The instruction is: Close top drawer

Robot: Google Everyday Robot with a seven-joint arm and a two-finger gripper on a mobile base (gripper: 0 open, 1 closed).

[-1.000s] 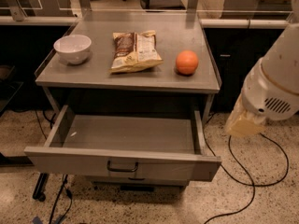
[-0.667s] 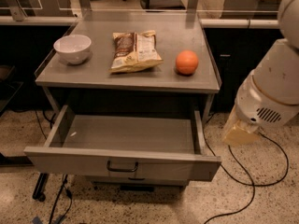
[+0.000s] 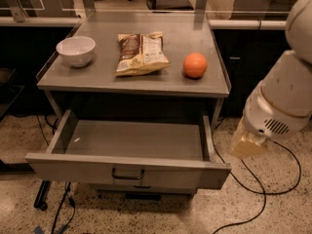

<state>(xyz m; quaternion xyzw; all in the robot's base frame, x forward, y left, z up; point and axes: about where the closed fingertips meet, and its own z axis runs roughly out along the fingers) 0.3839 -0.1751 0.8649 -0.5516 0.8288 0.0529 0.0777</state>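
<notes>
— Where is our claw [image 3: 247,144]?
— Off the right front corner of the top drawer [image 3: 130,143], apart from it. We cannot tell whether it is spread or pressed together. The drawer stands fully out, to the claw's left.
— How do we close it well?
— We swing the claw left, round to the front panel, meet it near the handle [image 3: 127,174], then push squarely inward so the drawer doesn't skew.

Lower and slightly further left than a second ago with the gripper [image 3: 247,144]; hangs right of the top drawer [image 3: 68,167], nearer its front corner.
</notes>
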